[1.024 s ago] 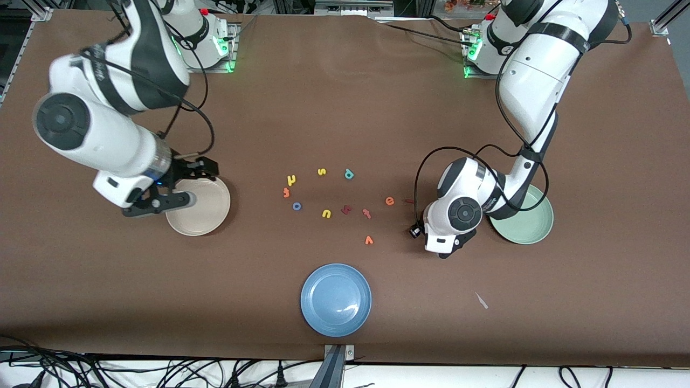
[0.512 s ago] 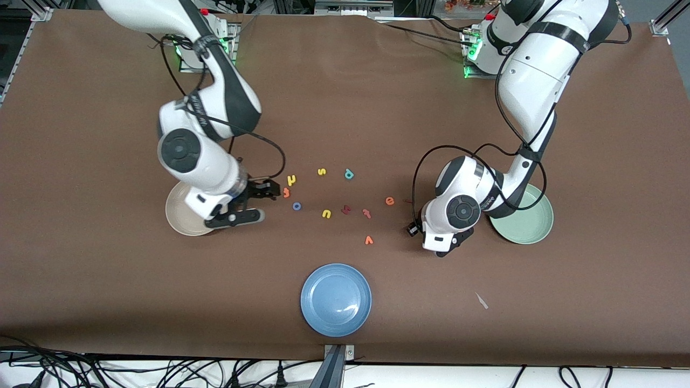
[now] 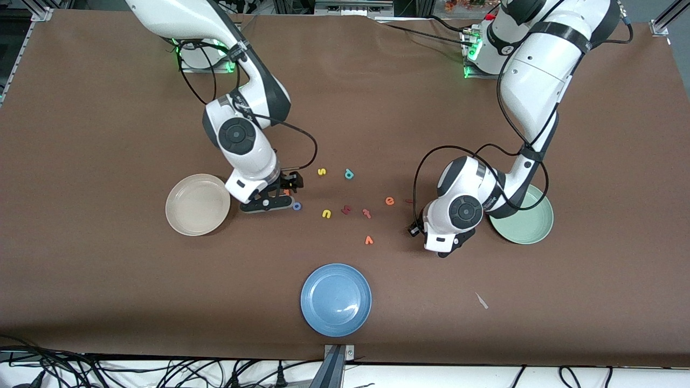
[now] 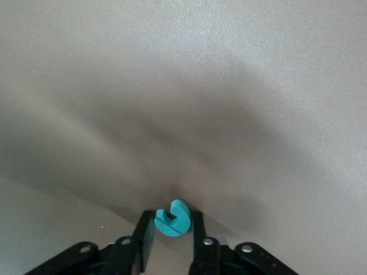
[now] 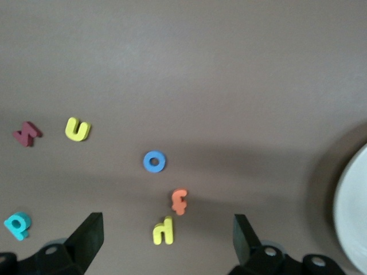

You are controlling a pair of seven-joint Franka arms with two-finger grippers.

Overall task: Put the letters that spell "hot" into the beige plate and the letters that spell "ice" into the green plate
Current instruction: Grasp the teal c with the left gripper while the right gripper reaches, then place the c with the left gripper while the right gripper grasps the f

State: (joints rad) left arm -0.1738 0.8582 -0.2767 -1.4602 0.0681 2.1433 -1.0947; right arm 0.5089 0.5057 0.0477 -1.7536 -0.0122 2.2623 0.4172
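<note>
The left hand hangs low over the brown worktop beside the smooth, round green plate, its fingers pinching a small teal foam "c". The right hand hovers wide open and empty over the blue ring "o", orange "t" and yellow "h", near the beige plate.

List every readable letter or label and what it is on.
"c": teal c, in the left gripper.
"s": yellow s, table.
"p": teal p, table.
"e": orange e, table.
"u": yellow u, table.
"v": orange v, table.
"o": blue o, table.
"h": yellow h, table.
Orange letter, pink letter, dark red letter, arm label: unclear.
</note>
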